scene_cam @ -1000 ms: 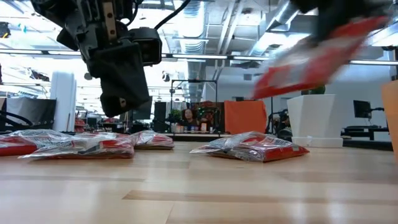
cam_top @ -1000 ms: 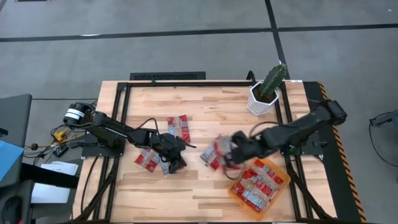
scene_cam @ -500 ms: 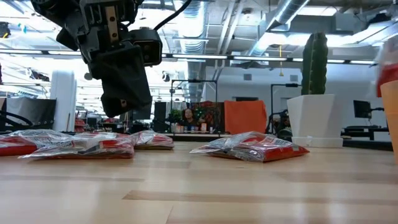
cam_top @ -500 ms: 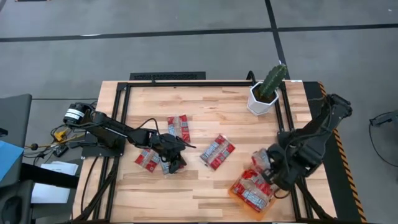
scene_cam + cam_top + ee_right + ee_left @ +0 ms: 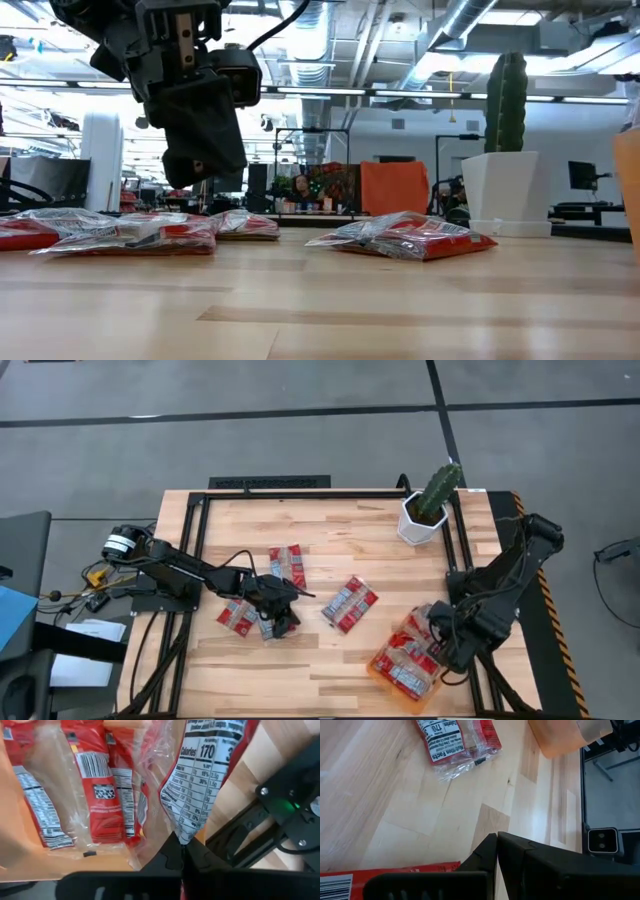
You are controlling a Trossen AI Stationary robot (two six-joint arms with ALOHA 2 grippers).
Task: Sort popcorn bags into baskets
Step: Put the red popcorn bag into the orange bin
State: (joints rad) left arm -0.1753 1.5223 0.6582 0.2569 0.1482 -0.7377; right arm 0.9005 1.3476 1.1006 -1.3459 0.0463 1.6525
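**Right gripper holding a packet over the basket; release not yet made**

My right gripper is clamped on the lower edge of a popcorn bag, hanging at the lower right of the high view directly above the orange basket. Several packets already lie inside, filling most of the floor.

Judgement: release well means lowering until the bag rests on the stack, centred within the rim, then opening; dropping from height risks it sliding over the low wall.

My left gripper is closed and empty, left of centre beside loose packets.

Clearances: the basket sits near the table's lower edge, right of centre, with the black frame rail just beside it. Open room lies toward the table centre, where one packet remains. The cactus pot stands well apart, upper right.
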